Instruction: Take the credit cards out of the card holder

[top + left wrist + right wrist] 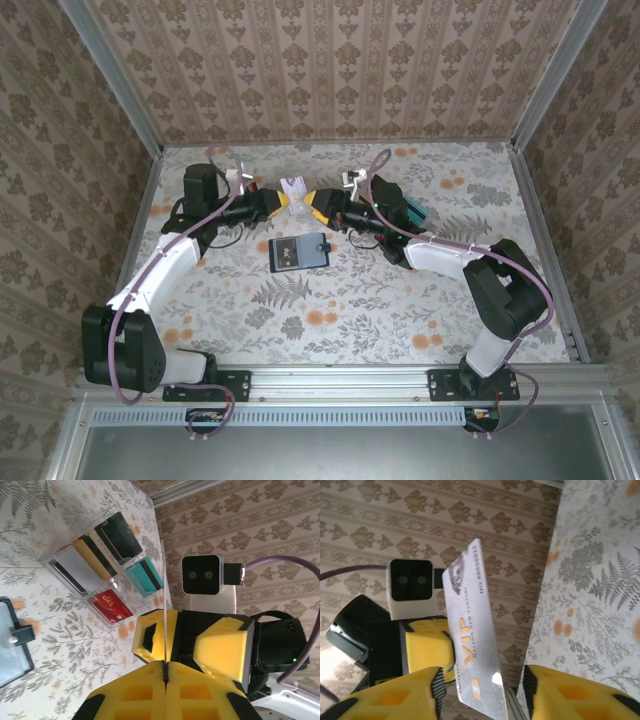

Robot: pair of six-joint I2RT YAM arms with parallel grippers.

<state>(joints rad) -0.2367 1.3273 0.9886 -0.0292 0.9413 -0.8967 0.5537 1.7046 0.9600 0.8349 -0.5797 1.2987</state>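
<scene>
Closest in, my left gripper [165, 672] is pressed together on one end of a silver card [470, 625] with orange VIP lettering. It holds the card on edge above the far middle of the table, and the small print is partly readable. My arms reach in from either side, tips facing. My right gripper [480, 695] stands spread around the card, a gap on each side. The open card holder [298, 252] lies flat just nearer my bases.

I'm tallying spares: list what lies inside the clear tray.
In the clear tray: a black card, a tan card, a white card, a teal card and a red card. Anything beneath those cards is covered.
</scene>
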